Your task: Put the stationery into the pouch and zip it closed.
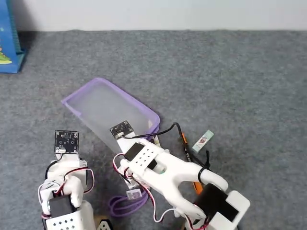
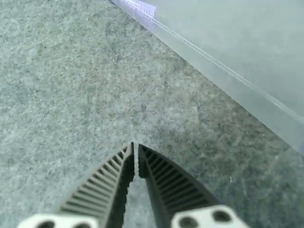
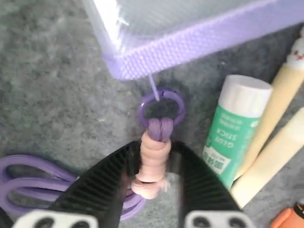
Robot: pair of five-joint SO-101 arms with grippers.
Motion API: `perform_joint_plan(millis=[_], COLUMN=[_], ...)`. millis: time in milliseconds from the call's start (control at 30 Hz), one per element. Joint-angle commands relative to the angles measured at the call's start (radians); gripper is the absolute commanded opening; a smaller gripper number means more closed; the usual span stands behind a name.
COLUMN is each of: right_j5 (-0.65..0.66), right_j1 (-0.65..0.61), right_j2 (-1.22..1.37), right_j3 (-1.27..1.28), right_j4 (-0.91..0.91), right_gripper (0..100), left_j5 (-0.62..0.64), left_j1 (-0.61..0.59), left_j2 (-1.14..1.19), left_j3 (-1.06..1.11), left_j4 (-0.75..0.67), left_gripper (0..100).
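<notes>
The translucent purple pouch (image 1: 108,109) lies flat on the grey carpet, and its near corner (image 3: 190,38) is close in the right wrist view. A purple ring (image 3: 161,108) hangs from that corner, with a pink zip pull (image 3: 152,164) knotted to it. My right gripper (image 3: 152,149) is closing on the pink pull. Beside it lie a green-and-white glue stick (image 3: 235,130) and two cream pens (image 3: 278,128). An orange pen (image 1: 188,152) and a small eraser (image 1: 203,140) lie right of the pouch. My left gripper (image 2: 135,151) is shut on nothing, low over the carpet near the pouch's long edge (image 2: 213,66).
A purple cord loop (image 1: 125,205) lies on the carpet under the right arm (image 1: 165,173). The left arm (image 1: 64,189) stands at the front left. A blue box (image 1: 8,38) sits at the far left, against a white wall at the back.
</notes>
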Motion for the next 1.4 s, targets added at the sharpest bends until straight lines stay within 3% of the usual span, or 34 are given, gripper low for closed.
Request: perform_joint_plan(millis=[0,200,367,467,533,700,800,1100,1367], right_j5=[-0.005,0.006,0.123,0.176,0.192,0.196,0.196,0.198,0.198], right_j1=[-0.010,-0.005,-0.004,-0.004,0.010,0.097,0.114,0.117,0.119], right_j2=[-0.008,-0.099,-0.361,-0.529,-0.631,-0.832,-0.918,-0.989,-0.992], right_j3=[-0.054,-0.054,-0.043,-0.003,0.020,0.048,0.071,0.253,0.270], right_j4=[0.013,0.035,0.096,0.091,0.090,0.090,0.088,-0.101,-0.117], right_gripper=[1.7,0.8,0.8,0.8,0.8,0.8,0.8,0.8,0.8], left_j5=[-0.011,-0.012,-0.075,-0.018,0.040,0.192,0.236,0.255,0.290], left_j1=[-0.006,-0.006,-0.005,-0.005,-0.003,0.000,0.006,0.236,0.376], left_j2=[-0.008,-0.008,-0.008,-0.008,-0.008,-0.008,-0.008,-0.008,-0.008], left_j3=[-0.035,-0.036,-0.050,-0.082,-0.101,-0.176,-0.200,-0.294,-0.297], left_j4=[-0.023,-0.023,-0.021,-0.015,-0.012,0.054,0.055,0.110,0.110], left_gripper=[2,2,2,2,7,30,37,37,37])
